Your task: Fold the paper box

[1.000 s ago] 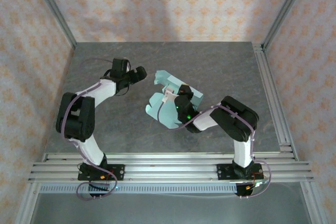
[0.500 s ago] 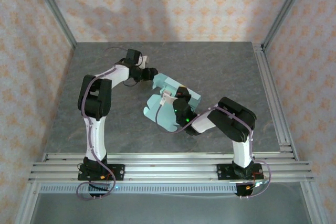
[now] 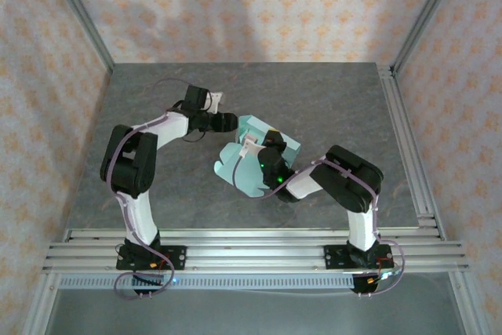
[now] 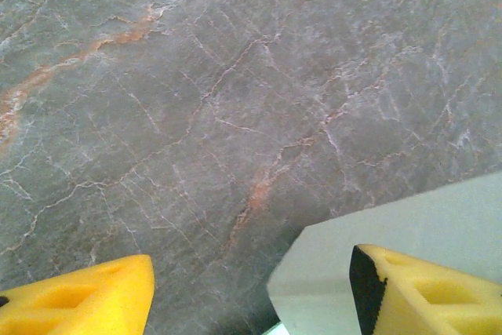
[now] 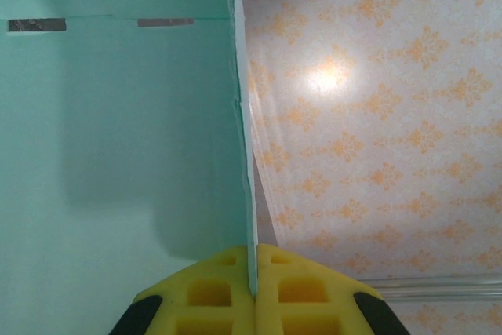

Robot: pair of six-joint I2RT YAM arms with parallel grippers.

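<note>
The paper box (image 3: 241, 170), pale mint-blue card partly folded up, lies at the middle of the table. My right gripper (image 3: 260, 147) is shut on one upright wall of it; in the right wrist view the thin card edge (image 5: 245, 154) runs straight into the closed yellow fingertips (image 5: 227, 288). My left gripper (image 3: 230, 121) sits at the box's upper-left corner, open. In the left wrist view a pale flap (image 4: 376, 233) of the box lies between the yellow fingers, close against the right finger (image 4: 427, 292) and far from the left finger (image 4: 86, 300).
The dark marbled tabletop (image 3: 329, 100) stretches behind and to both sides of the box. Aluminium rails run along the near edge (image 3: 251, 245) and the right side (image 3: 404, 139). Patterned walls enclose the table.
My left arm has swung right from the table's back left to the box's upper-left flap, and its jaws have narrowed. The right gripper has kept its grip and the box has shifted slightly.
</note>
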